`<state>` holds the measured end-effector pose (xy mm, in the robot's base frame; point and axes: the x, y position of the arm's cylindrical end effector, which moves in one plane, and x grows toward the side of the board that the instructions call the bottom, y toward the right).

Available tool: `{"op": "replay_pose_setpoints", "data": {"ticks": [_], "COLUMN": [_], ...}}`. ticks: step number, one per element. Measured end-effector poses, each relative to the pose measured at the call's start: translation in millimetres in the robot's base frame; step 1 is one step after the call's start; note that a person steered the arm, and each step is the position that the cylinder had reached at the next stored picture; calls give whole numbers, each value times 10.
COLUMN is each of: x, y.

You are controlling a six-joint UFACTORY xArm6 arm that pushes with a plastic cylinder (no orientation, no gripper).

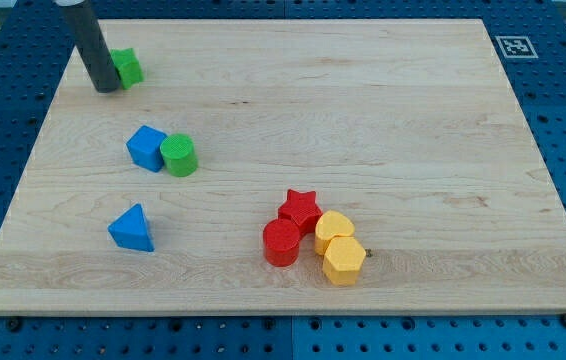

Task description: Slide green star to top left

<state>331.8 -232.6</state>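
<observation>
The green star (128, 68) lies near the board's top left corner, partly hidden behind my rod. My tip (106, 88) rests on the board just left of and slightly below the star, touching or almost touching its left side. The rod rises from there toward the view's top left.
A blue cube (146, 148) and a green cylinder (179, 156) touch at left centre. A blue triangle (131, 229) lies lower left. A red star (300, 209), red cylinder (282, 243), and two yellow blocks (334, 231) (343, 260) cluster at bottom centre. A marker tag (514, 46) sits top right.
</observation>
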Motion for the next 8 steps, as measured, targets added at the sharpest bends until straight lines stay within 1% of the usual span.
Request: {"op": "replay_pose_setpoints", "data": {"ticks": [2, 4, 5, 7, 8], "x": [36, -64, -117, -105, -250], "y": [349, 354, 240, 224, 224]}}
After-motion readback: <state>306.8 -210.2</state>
